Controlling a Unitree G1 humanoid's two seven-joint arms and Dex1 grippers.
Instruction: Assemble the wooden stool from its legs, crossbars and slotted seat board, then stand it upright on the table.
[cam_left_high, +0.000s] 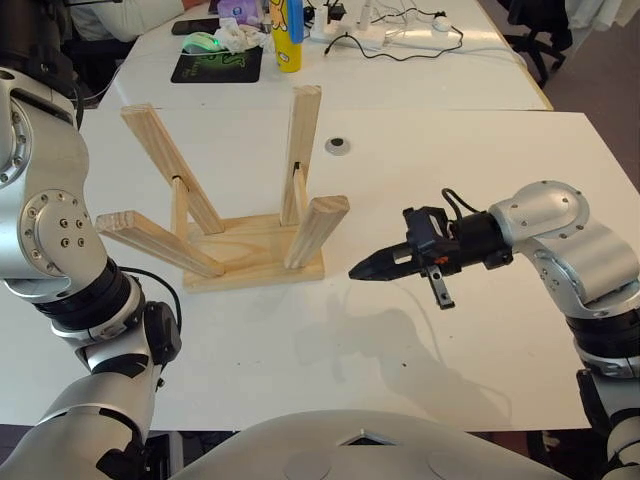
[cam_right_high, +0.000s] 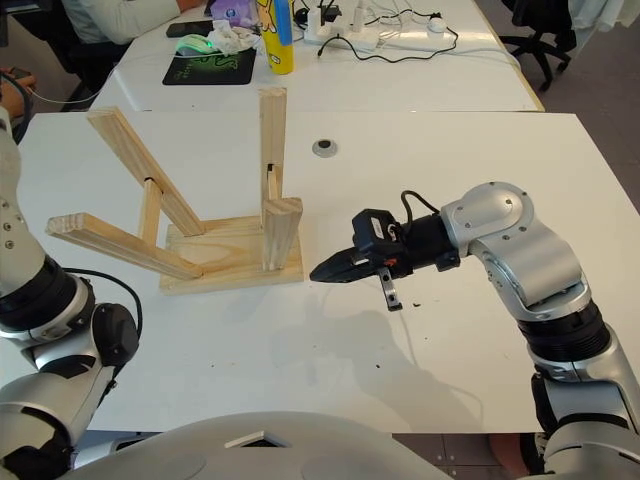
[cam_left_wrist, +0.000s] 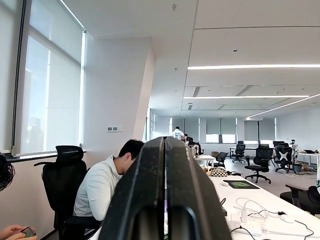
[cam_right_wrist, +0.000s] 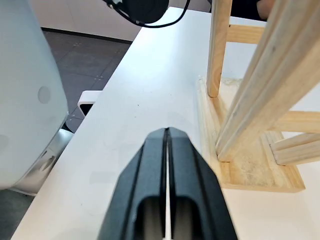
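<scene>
Right eye view: right claw, shut and empty, is pointing at the upturned stool, risking toppling splayed legs

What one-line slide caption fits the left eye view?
Wooden stool lies seat-down on the table, legs pointing up, with the shut right gripper aimed at it, not touching.

Black chairs, ceiling lights, seemingly shaded windows.

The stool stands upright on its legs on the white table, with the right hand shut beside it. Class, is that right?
No. The stool is upside down: its seat board lies on the white table, legs pointing up, as the left eye view shows. The right hand is shut beside it.
</scene>
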